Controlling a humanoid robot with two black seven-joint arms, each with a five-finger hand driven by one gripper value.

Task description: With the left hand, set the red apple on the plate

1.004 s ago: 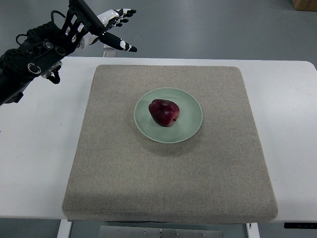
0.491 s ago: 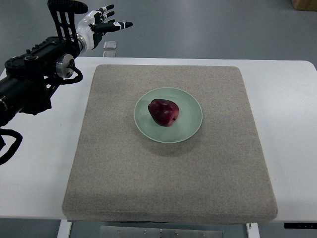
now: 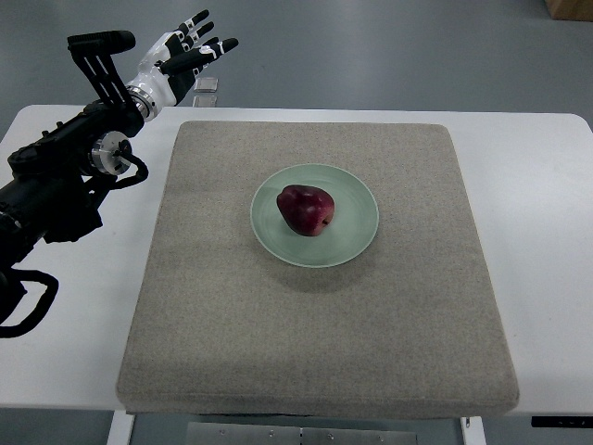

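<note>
— Robot hand (image 3: 181,57) on the left?
— Fingers spread, holding nothing, up past the desk's (image 3: 533,195) far left corner.
— And the apple (image 3: 307,210)?
— Resting on the plate (image 3: 357,236), mid-mat (image 3: 232,324), well apart from it.

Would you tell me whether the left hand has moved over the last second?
Yes. The left hand has drifted left, away from the mat's far edge.

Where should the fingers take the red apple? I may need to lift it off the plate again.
Probably around the broad middle of the red apple, coming straight down from above. It lies near the centre of the plate, whose low rim hinders a side approach, and its rounded flanks are clear all round.
</note>
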